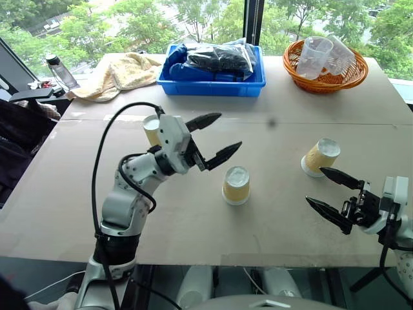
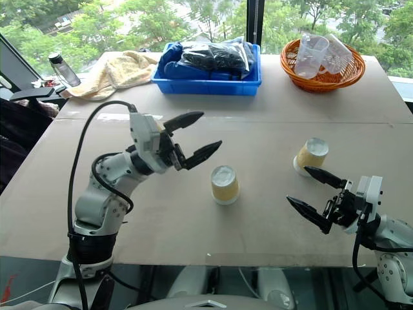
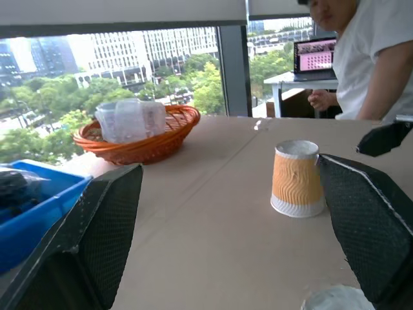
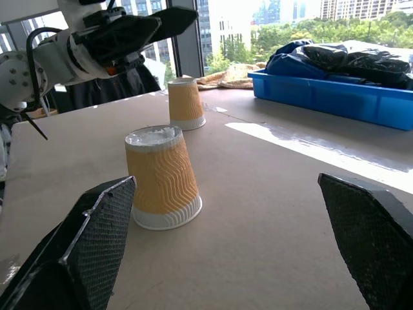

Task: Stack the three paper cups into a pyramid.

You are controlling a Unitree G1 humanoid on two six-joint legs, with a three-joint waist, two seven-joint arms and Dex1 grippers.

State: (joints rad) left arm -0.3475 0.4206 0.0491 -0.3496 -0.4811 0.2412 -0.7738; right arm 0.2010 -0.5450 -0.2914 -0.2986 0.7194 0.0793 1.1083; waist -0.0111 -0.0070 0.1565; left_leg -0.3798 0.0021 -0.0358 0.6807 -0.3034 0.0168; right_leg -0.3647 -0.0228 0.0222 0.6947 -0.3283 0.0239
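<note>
Tan middle cup (image 1: 236,185) sits upside down just right of left gripper (image 1: 213,137), fingers spread, empty; right gripper (image 1: 331,192) spread too, nearer right-edge cup (image 1: 320,157).

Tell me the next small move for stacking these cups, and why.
Probably swing the open left claw left to the rear-left cup. All three cups stand apart upside down, and the third sits behind the raised, empty left claw.

No text, label, brand or number can be read on anything here; the laptop (image 3: 315,55) screen is illegible.
</note>
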